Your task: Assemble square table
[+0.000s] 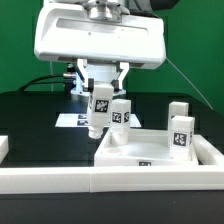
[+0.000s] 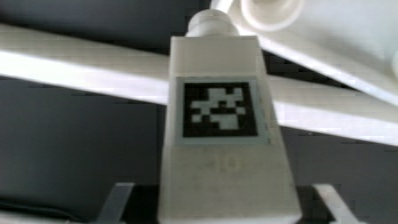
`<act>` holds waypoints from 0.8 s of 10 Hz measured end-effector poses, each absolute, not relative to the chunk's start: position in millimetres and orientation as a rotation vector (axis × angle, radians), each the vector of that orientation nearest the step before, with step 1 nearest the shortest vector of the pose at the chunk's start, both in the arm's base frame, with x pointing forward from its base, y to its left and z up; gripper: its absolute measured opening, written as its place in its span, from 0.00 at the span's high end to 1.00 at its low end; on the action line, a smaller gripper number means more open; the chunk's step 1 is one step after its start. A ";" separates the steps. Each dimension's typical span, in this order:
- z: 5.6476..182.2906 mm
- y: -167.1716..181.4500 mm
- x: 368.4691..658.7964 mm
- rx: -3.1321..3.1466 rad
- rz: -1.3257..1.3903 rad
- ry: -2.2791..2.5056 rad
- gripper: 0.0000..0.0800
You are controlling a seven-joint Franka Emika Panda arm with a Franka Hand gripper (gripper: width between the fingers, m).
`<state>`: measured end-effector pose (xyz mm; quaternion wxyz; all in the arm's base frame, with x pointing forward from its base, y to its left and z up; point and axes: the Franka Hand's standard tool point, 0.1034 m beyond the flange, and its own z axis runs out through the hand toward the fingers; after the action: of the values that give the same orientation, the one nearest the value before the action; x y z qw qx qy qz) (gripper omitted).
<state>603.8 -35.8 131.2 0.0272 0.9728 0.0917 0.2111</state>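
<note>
The jaws (image 1: pixel 100 95) grip a white leg (image 2: pixel 221 120) upright over the slab's (image 1: pixel 150 148) corner on the exterior view's left, while a second leg (image 1: pixel 121 114) stands on the slab just beside it.

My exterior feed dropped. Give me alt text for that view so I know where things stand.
The gripper holds a tagged white leg upright, its jaws shut on it, at a corner of the white tabletop. One leg stands just beyond it, and two more legs stand toward the exterior view's right. White rails border the black table.
</note>
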 end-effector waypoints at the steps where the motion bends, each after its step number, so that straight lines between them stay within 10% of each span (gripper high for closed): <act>1: 128.5 -30.3 604.7 3.009 0.650 0.294 0.64; 8: 125.1 -28.7 609.5 3.049 0.630 0.290 0.64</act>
<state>609.5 -28.7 125.1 0.0071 0.9750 0.0928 0.2016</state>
